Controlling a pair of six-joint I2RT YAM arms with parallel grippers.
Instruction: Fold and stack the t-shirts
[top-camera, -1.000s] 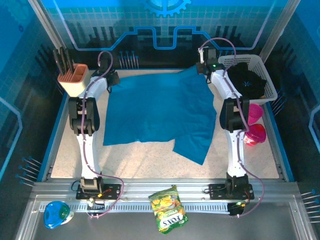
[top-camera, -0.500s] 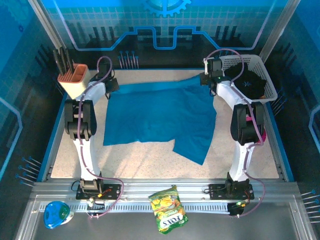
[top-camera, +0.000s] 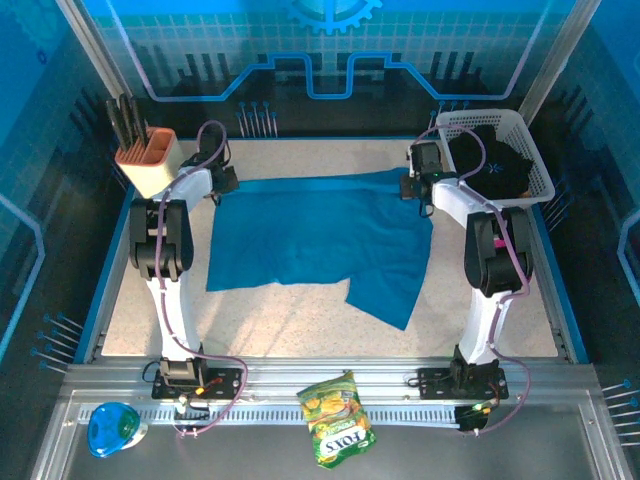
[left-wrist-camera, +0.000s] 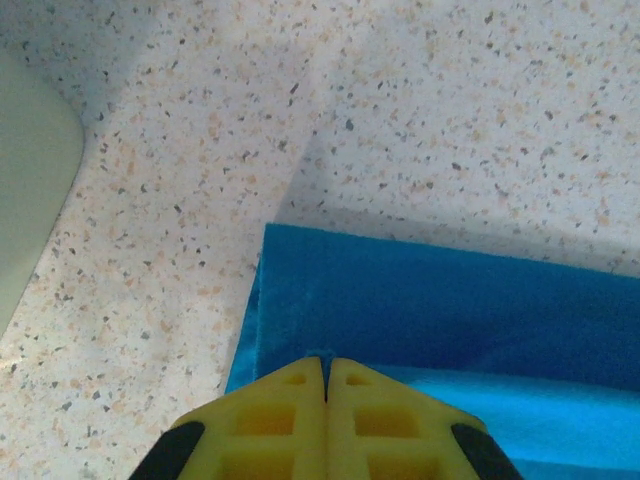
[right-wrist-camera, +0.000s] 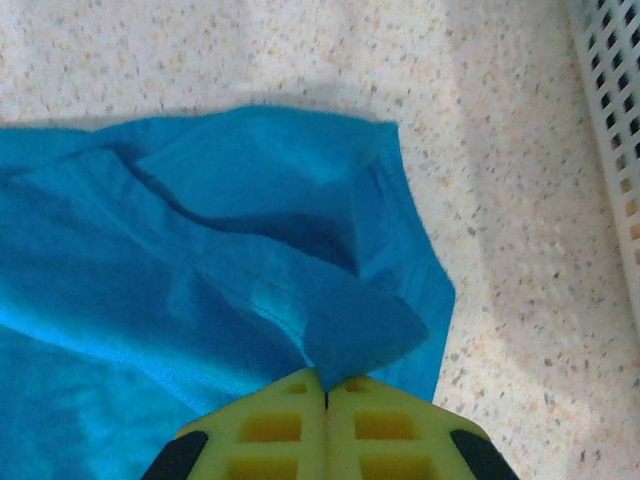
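Teal-blue cloth covers the middle of the tabletop (top-camera: 280, 320). It is the teal-blue t-shirt (top-camera: 320, 240), lying nearly flat, with one flap reaching toward the near side on the right. The step in hand seems to be the laying out of this shirt, or the end of a first fold, because both arms hold its far edge low over the surface, one at each far corner.

The left claw (top-camera: 225, 183) is at the far left corner. In the left wrist view its yellow fingers (left-wrist-camera: 290, 400) are pressed together with only a thin line between them. A small bit of blue sits at their tips, so the claw appears to pinch the corner. The cloth in front of it lies flat in two layers.

The right claw (top-camera: 408, 187) is at the far right corner and is closed tight. In the right wrist view the fabric rises in wrinkles into its tips, so on this side the shirt is not yet flat.

The black t-shirt (top-camera: 495, 165) lies unfolded in the white basket (top-camera: 490, 118), just beside the right claw.

The next move probably calls for both claws to open and lift straight up, so that the corners are not dragged. The right corner likely needs to go lower first, to take out the wrinkles. After that, the flap must be folded in.
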